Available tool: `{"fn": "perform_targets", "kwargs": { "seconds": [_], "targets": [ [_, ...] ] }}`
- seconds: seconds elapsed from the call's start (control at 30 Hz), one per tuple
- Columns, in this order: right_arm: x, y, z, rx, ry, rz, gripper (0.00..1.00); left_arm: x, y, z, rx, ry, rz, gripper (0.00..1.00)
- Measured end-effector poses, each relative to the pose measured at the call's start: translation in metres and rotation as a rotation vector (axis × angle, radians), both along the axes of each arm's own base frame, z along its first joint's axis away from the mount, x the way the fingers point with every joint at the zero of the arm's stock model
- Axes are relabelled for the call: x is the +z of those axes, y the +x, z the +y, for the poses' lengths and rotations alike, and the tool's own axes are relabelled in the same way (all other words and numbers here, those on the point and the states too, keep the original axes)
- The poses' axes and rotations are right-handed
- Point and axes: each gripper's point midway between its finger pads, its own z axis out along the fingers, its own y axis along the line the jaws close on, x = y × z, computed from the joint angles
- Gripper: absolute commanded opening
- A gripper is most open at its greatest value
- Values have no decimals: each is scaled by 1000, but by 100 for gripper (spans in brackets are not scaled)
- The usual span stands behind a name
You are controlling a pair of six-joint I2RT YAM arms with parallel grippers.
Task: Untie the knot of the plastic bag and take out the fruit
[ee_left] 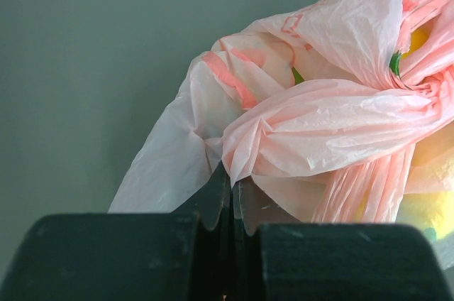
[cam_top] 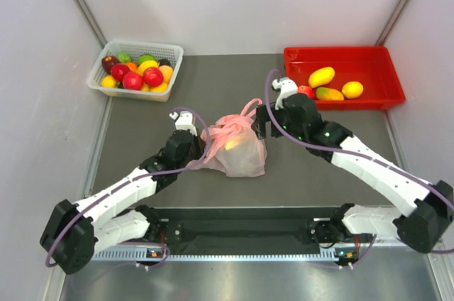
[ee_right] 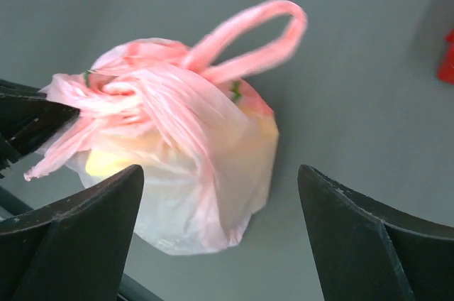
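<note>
One plastic bag (cam_top: pixel 241 155), knot (ee_right: pixel 117 88) intact, yellow fruit (cam_top: pixel 235 143) inside.

Left gripper (ee_left: pixel 230 189) jaws clamped on plastic bag (ee_left: pixel 319 127); right gripper (ee_right: pixel 220 171) jaws spread wide; arms angled inward.

light: bright, even, overhead | shadows: soft, faint | focus: plastic bag (ee_right: pixel 191 152) slightly blurred in right wrist view

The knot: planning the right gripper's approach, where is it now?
In the top external view the knot sits atop the plastic bag, between the left gripper and the open right gripper.
</note>
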Motion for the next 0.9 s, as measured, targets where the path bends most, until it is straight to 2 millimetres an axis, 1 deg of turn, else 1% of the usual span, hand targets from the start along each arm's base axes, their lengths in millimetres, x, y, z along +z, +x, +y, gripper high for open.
{"fn": "perform_targets", "kwargs": {
  "seconds": [0.07,0.13,0.37,0.47,0.5,0.6,0.67,0.7,0.77,0.8,0.83,0.9],
  "targets": [
    [1,7,15,52,-6,-2,89,0,-1,-1,-9,4,0,0],
    [-3,11,29,102,-13,6,90,0,-1,-1,-14,7,-1,0],
    [-21,12,70,220,-58,44,89,4,-3,-3,-35,4,-11,0],
    [-27,21,77,213,-86,48,80,4,-3,-4,-42,2,-12,0],
    [-29,26,77,199,-98,48,73,4,-3,-4,-43,2,-13,0],
    [-37,39,73,134,-141,46,57,5,-3,-3,-42,2,-13,0],
    [-42,45,67,87,-166,44,51,5,-3,-3,-42,1,-15,0],
    [-44,47,64,71,-175,43,40,6,-3,-3,-42,0,-16,0],
    [-45,51,59,37,-191,39,25,8,-3,-3,-42,-5,-24,0],
    [-45,52,57,20,-197,37,10,10,-3,-3,-42,-8,-28,0],
    [-46,53,54,0,-208,33,5,11,-3,-4,-42,-12,-32,0],
    [-46,55,49,-42,-212,33,0,13,-2,-4,-42,-17,-38,0]
  ]
}}
